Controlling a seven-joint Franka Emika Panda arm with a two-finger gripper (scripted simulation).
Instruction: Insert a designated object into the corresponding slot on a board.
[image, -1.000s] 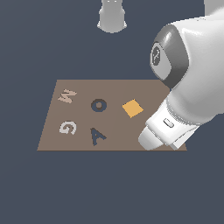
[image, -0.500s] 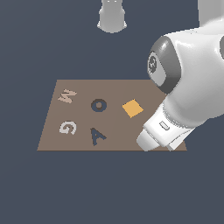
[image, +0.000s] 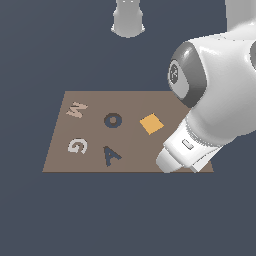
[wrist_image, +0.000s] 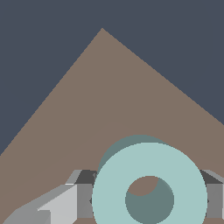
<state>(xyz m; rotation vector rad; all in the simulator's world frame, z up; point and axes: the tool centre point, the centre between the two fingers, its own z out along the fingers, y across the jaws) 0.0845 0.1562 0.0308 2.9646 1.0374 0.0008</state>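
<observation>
In the wrist view the light teal ring (wrist_image: 109, 183) sits between my gripper's (wrist_image: 148, 197) two grey fingers (wrist_image: 83, 192), which press against its sides over the brown board (wrist_image: 109, 87). In the exterior view the white arm (image: 215, 100) hangs over the board's (image: 130, 100) near corner on the exterior view's right, hiding the gripper and the ring. The slot (image: 113, 120), a dark navy ring with a brown centre, lies near the board's middle, well to the exterior view's left of the arm's end.
An orange square (image: 151, 124) lies on the board between the slot and the arm. A pinkish M (image: 76, 109), a pale G (image: 77, 146) and a dark A (image: 111, 155) mark the board's other side. A grey base (image: 128, 20) stands beyond the board.
The arm has sunk slightly and shifted a little toward the exterior view's left. Nothing on the board has moved.
</observation>
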